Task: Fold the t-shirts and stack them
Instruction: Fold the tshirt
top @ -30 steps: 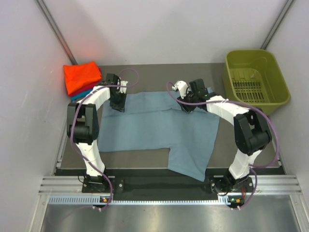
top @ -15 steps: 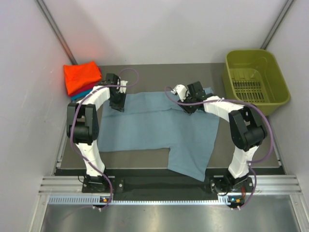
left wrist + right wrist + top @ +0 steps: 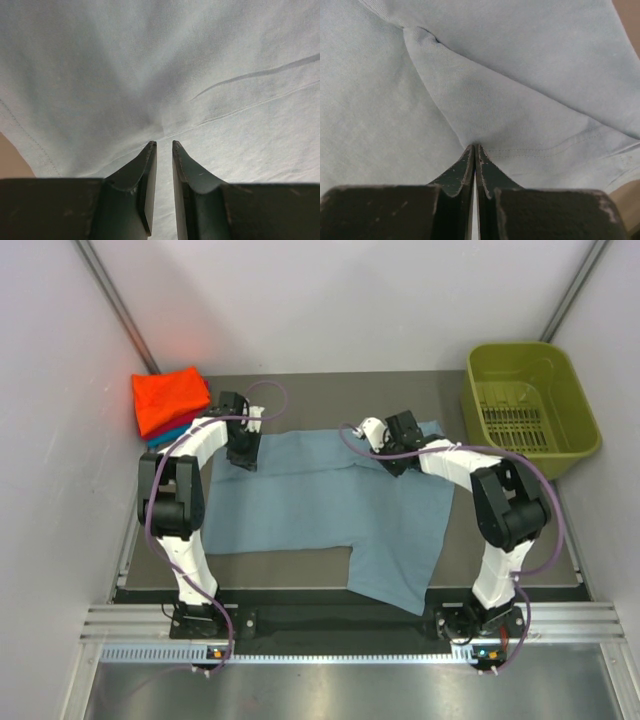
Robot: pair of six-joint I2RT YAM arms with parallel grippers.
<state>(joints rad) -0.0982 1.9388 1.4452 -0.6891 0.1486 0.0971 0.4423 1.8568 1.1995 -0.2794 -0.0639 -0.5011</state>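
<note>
The grey-blue t-shirt (image 3: 330, 500) lies spread flat on the table, one part hanging toward the near edge. My left gripper (image 3: 243, 455) sits at its far left corner. In the left wrist view the jaws (image 3: 164, 142) stand a narrow gap apart, with cloth (image 3: 200, 75) drawn up to their tips in creases. My right gripper (image 3: 398, 462) is at the far right part of the shirt. Its jaws (image 3: 475, 146) are pressed together on a pinched ridge of cloth (image 3: 485, 100). A folded orange t-shirt (image 3: 170, 400) tops a stack at the far left, with a teal one (image 3: 172, 435) beneath.
An olive-green plastic basket (image 3: 530, 405) stands at the far right corner. White walls close in on the left, right and back. The dark table surface (image 3: 434, 567) shows around the shirt.
The right gripper's jaws have closed on the shirt's cloth, and its arm has come down slightly. The left arm and the shirt have stayed still.
</note>
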